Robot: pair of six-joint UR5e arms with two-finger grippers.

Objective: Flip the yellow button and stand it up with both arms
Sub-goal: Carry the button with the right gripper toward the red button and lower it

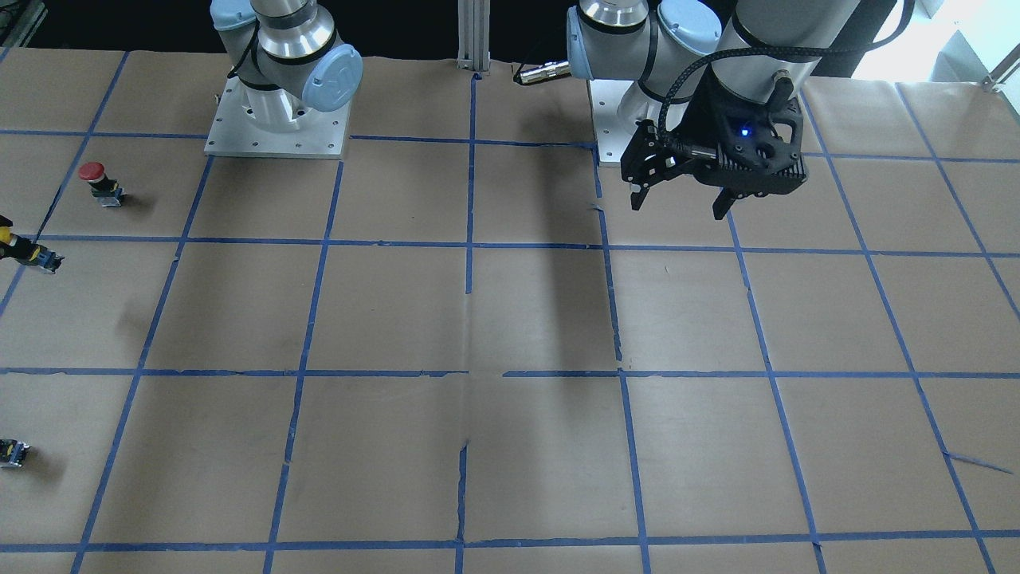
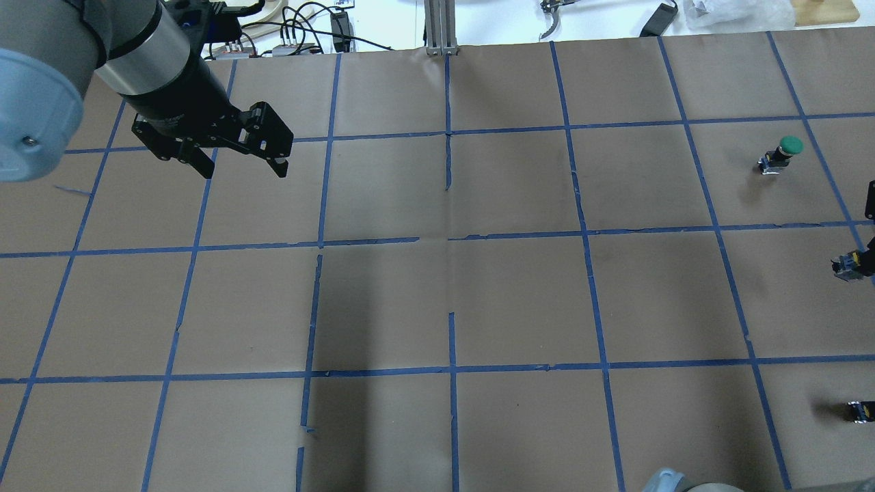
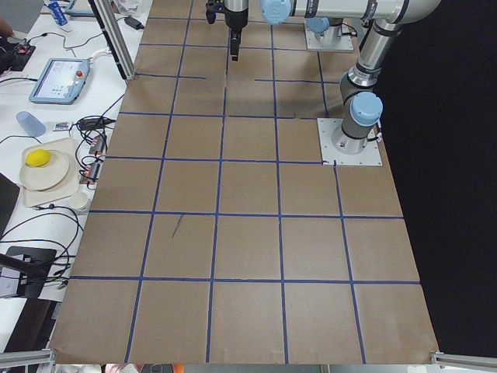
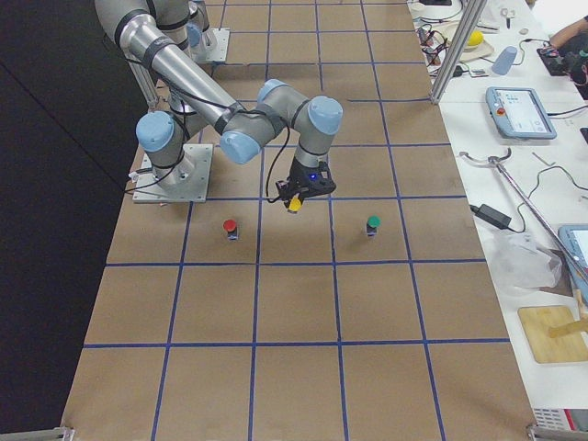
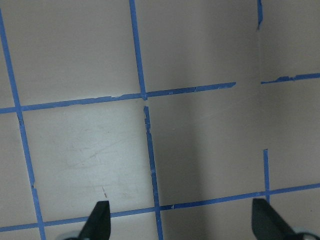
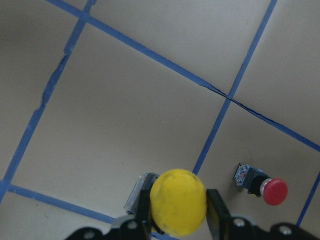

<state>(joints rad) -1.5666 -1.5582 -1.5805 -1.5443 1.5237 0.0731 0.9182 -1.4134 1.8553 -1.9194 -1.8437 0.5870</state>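
The yellow button (image 6: 177, 200) sits between the fingers of my right gripper (image 6: 178, 212), which is shut on it. Its round cap faces the wrist camera and its grey body shows behind. The front-facing view shows the button (image 1: 28, 251) tilted at the far left edge. The right view shows it (image 4: 294, 207) under the right gripper (image 4: 299, 195), between the red and green buttons. My left gripper (image 1: 681, 203) is open and empty, hovering above the table near its own base, far from the button. It also shows in the overhead view (image 2: 243, 167).
A red-capped button (image 1: 100, 182) stands close to the held button. A green-capped button (image 2: 783, 154) stands on the far side. Its small black-grey body shows at the front view's left edge. Blue tape lines grid the brown paper.
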